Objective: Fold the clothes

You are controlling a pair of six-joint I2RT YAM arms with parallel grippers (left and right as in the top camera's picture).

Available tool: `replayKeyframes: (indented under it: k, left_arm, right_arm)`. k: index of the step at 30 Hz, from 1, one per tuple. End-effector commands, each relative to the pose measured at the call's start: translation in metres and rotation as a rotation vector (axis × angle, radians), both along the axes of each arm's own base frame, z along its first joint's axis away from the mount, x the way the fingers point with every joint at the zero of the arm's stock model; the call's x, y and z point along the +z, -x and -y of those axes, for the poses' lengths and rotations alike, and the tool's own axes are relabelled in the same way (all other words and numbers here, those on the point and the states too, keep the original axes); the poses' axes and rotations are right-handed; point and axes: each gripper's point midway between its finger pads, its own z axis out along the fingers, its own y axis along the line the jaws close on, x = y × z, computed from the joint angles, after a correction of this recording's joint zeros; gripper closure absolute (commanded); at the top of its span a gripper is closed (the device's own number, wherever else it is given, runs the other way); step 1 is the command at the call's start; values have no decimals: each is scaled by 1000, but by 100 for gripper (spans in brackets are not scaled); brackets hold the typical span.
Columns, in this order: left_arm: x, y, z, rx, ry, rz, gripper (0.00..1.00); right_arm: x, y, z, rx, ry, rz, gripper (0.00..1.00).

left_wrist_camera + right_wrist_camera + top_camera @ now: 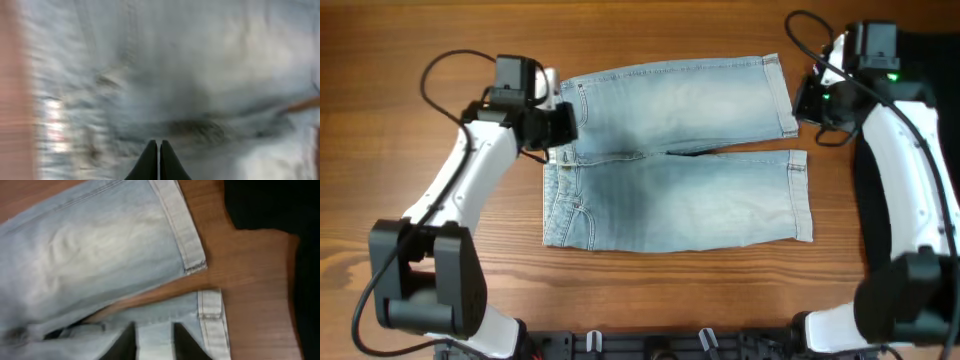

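**Hazard assessment: present state**

The pair of light-blue faded denim shorts [675, 165] lies flat in the middle of the brown wooden table [420, 40], waistband [553, 190] toward the left arm and both legs pointing toward the right arm.

- Left end effector [158, 144]: fingers pressed together with nothing between them, at the waistband. The left wrist view is blurred, so contact with the cloth cannot be confirmed. Descending in this condition would probably push and bunch the waistband rather than grip it.
- Right end effector [153, 326]: fingers spread, over the denim just beside a cuffed hem [210, 310]. A shallow closure may catch one layer only, and the leg would then sag and fold crooked.
- A black garment [270, 205] lies near the hems. A wide approach could snag it.
- Unequal lift between the two arms would likely skew the fold line.
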Motion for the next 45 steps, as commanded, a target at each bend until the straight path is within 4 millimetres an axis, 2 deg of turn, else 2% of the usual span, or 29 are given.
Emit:
replayKeyframes:
  k: [1, 2, 5, 10, 14, 16, 18, 20, 23, 25, 26, 28, 31, 34, 38, 39, 40, 43, 44, 45]
  left_arm:
    - [-20, 27, 68, -160, 112, -94, 96]
    - [-30, 35, 87, -211, 105, -114, 96]
    - [-49, 49, 123, -304, 81, -120, 96]
    - [-77, 47, 148, -351, 38, -84, 96]
    - [-127, 57, 154, -355, 7, -167, 96]
    - [-143, 53, 160, -364, 18, -157, 96]
    - [-132, 48, 176, -396, 63, -101, 96]
    - [-94, 44, 198, -445, 168, -50, 96]
    - [-41, 43, 212, -482, 241, 31, 96]
    - [-10, 45, 220, -504, 261, 99, 96]
    - [-4, 44, 221, -502, 248, 126, 96]
    - [-14, 43, 221, -485, 192, 133, 96]
    - [-59, 48, 221, -483, 132, 60, 96]
    - [-90, 50, 225, -492, 122, 24, 96]
    - [-113, 46, 228, -492, 121, 23, 96]
    - [-111, 47, 230, -499, 131, 23, 96]
    - [-99, 48, 235, -514, 161, 33, 96]
    - [-23, 36, 247, -533, 239, 196, 96]
    - [-5, 31, 251, -535, 261, 254, 96]
    - [5, 26, 254, -535, 279, 294, 96]
  right_arm:
    - [-2, 1, -4, 11, -24, -14, 1]
    - [-2, 0, -4, 11, -24, -13, 0]
    - [-2, 0, -4, 11, -24, -13, 0]
    - [-1, -1, -4, 11, -23, -6, 1]
    - [-1, -1, -4, 11, -23, -6, 1]
    - [-1, -1, -4, 11, -23, -6, 0]
    - [-1, -1, -4, 11, -23, -6, 1]
    - [-1, -1, -4, 11, -23, -6, 0]
    - [-1, -1, -4, 11, -23, -6, 1]
    - [-1, -1, -4, 11, -23, -6, 1]
    - [-1, -1, -4, 11, -23, -6, 1]
    - [-1, -1, -4, 11, -23, -6, 1]
    - [-1, -1, -4, 11, -23, -6, 1]
    - [-1, -1, -4, 11, -23, -6, 1]
    - [-1, -1, -4, 11, -23, -6, 0]
    - [-1, -1, -4, 11, -23, -6, 0]
    - [-1, -1, -4, 11, -23, -6, 0]
    - [-1, -1, -4, 11, -23, -5, 0]
    - [-1, -1, -4, 11, -23, -6, 0]
    - [-1, -1, -4, 11, -23, -6, 1]
